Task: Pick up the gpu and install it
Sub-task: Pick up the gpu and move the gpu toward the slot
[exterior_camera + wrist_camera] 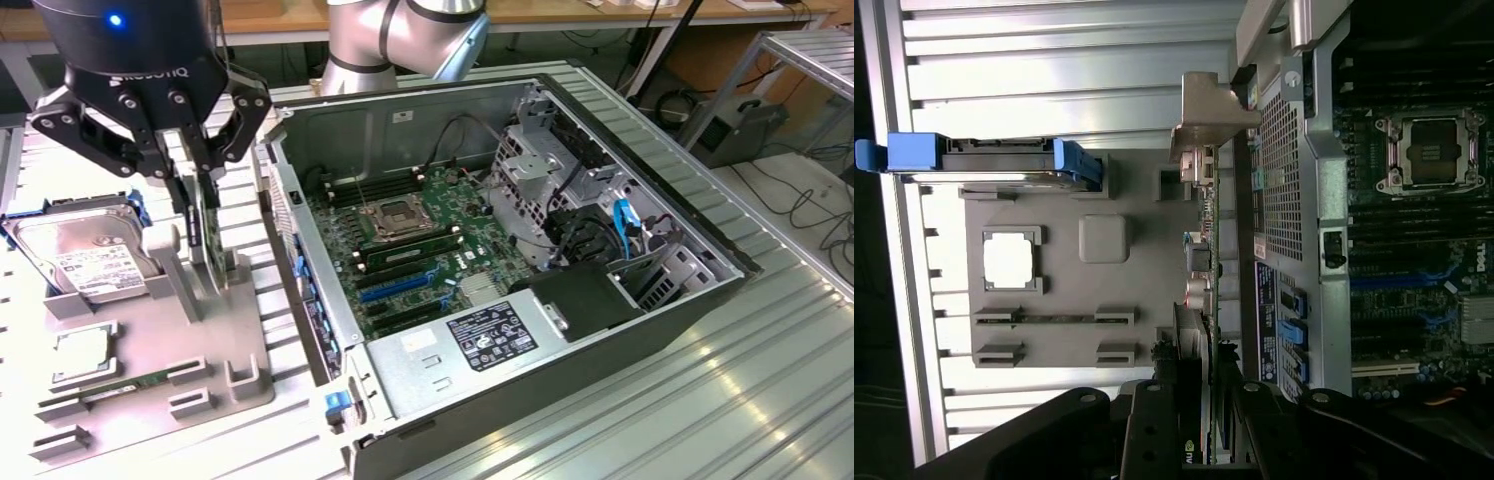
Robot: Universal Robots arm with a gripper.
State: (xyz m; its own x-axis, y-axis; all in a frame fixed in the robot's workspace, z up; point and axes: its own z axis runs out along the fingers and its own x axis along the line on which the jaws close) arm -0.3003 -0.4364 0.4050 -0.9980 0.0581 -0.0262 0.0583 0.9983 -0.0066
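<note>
Ribbed metal table (pixel 747 400); cabled benches behind. My claw (pixel 191 170) is clenched on the gpu (pixel 200 230), upright at the grey holder (pixel 214 340). Hard drive (pixel 80 262) stands on one side, the open case (pixel 387 115) close on the other.

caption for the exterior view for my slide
gripper clamped on the upright gpu in its grey holder, beside the open pc case

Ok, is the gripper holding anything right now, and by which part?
The gripper pinches the gpu by its upper edge, away from the silver bracket; the card stands in the gray fixture.
</note>
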